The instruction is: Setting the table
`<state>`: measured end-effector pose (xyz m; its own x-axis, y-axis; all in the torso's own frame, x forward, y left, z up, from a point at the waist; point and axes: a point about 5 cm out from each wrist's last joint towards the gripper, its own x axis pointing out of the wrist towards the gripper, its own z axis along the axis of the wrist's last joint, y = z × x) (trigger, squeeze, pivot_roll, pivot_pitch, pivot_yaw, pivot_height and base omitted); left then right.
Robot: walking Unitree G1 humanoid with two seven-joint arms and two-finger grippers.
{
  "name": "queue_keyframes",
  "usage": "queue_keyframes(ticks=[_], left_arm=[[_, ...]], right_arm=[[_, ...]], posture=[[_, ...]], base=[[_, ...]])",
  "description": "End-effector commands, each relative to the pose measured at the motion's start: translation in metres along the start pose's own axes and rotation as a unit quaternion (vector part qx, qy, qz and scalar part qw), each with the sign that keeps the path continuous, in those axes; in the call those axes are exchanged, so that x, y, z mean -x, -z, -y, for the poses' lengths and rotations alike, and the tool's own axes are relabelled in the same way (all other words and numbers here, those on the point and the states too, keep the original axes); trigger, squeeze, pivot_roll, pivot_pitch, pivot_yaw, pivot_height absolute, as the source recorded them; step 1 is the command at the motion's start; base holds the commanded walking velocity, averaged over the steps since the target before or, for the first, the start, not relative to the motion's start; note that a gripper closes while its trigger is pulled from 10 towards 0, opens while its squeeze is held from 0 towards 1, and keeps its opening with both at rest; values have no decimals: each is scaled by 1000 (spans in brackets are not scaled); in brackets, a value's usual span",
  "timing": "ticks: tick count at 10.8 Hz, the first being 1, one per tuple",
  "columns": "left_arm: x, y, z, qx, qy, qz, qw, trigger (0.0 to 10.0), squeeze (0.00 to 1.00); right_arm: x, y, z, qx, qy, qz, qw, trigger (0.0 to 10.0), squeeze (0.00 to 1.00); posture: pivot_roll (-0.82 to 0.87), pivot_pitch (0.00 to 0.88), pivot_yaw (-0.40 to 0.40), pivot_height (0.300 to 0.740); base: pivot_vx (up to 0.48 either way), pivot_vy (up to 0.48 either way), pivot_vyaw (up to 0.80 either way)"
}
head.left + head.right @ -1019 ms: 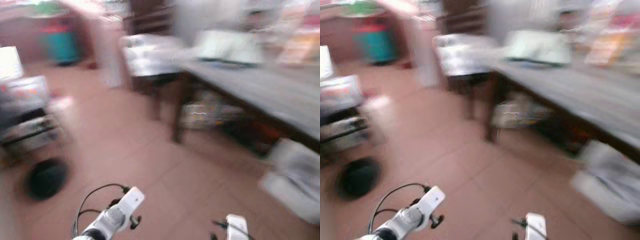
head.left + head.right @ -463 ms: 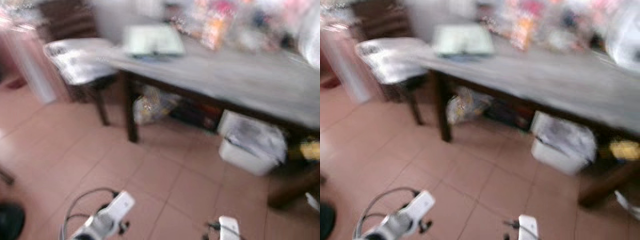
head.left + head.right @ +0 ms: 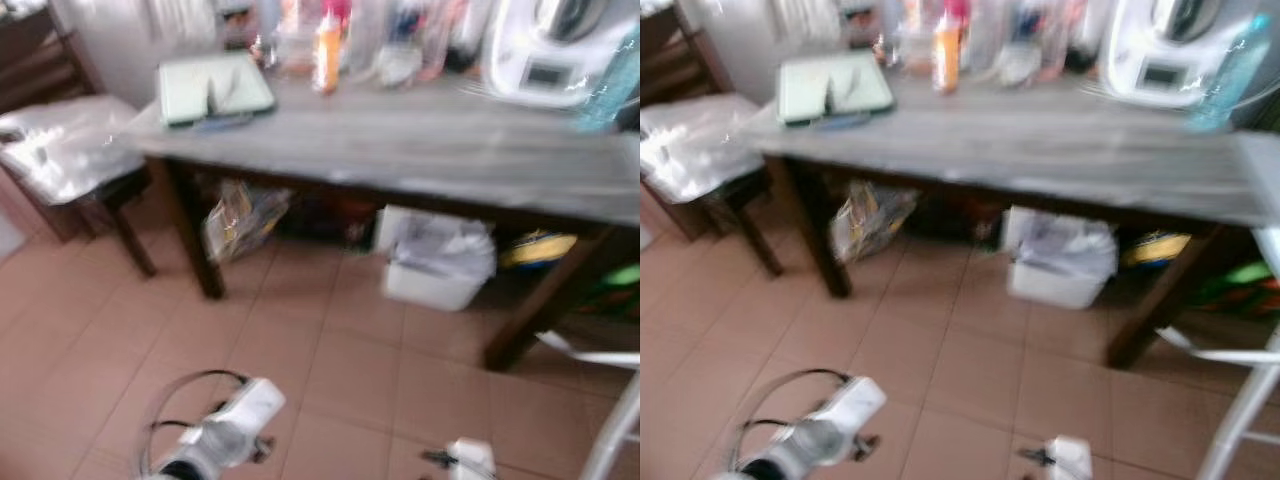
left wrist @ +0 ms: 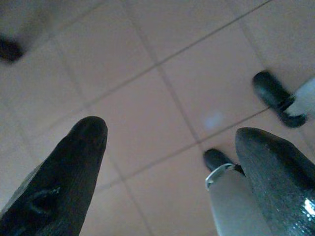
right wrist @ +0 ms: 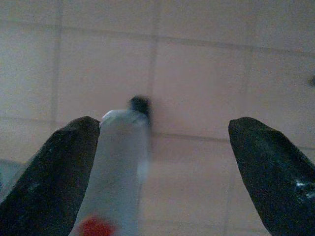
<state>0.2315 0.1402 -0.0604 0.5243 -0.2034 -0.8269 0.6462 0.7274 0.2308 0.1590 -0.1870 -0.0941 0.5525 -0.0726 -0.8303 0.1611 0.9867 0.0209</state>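
Note:
A long grey-topped table (image 3: pixel 420 150) on dark wooden legs stands straight ahead, blurred. Along its far side are a pale green tray (image 3: pixel 215 90), an orange bottle (image 3: pixel 327 50), several jars and a white appliance (image 3: pixel 555 45). My left arm (image 3: pixel 228 435) and right arm (image 3: pixel 466 460) hang low over the tiled floor. In the left wrist view my left gripper (image 4: pixel 171 130) is open over bare tiles with nothing between its fingers. My right gripper (image 5: pixel 165 123) is open too, also holding nothing.
A chair (image 3: pixel 65 150) with a plastic-wrapped seat stands at the table's left end. Under the table are a white bin (image 3: pixel 440 262) and a crumpled bag (image 3: pixel 240 215). A white frame (image 3: pixel 610 420) juts in at the bottom right. Terracotta floor (image 3: pixel 330 350) lies between me and the table.
The whole picture has swung: the camera turned right, so the table now lies square ahead and the chair has slid to the left edge. Both arms hang as before.

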Motion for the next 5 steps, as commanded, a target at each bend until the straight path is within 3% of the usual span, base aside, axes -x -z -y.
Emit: queue_keyframes(ticks=[1, 3, 5], left_arm=[[3, 14, -5, -4, -9, -22, 1000, 10000, 0], [2, 13, -4, -2, -8, -20, 1000, 10000, 0], [2, 12, -5, -4, -7, -20, 1000, 10000, 0]], right_arm=[[1, 9, -7, -5, -6, -12, 1000, 10000, 0], [1, 9, -9, -8, -7, -11, 1000, 10000, 0], [1, 8, -9, -11, -7, -10, 1000, 10000, 0]], posture=[[90, 53, 18, 740], [90, 54, 20, 740], [89, 55, 21, 740]], base=[[0, 0, -788], [0, 0, -788], [0, 0, 0]])
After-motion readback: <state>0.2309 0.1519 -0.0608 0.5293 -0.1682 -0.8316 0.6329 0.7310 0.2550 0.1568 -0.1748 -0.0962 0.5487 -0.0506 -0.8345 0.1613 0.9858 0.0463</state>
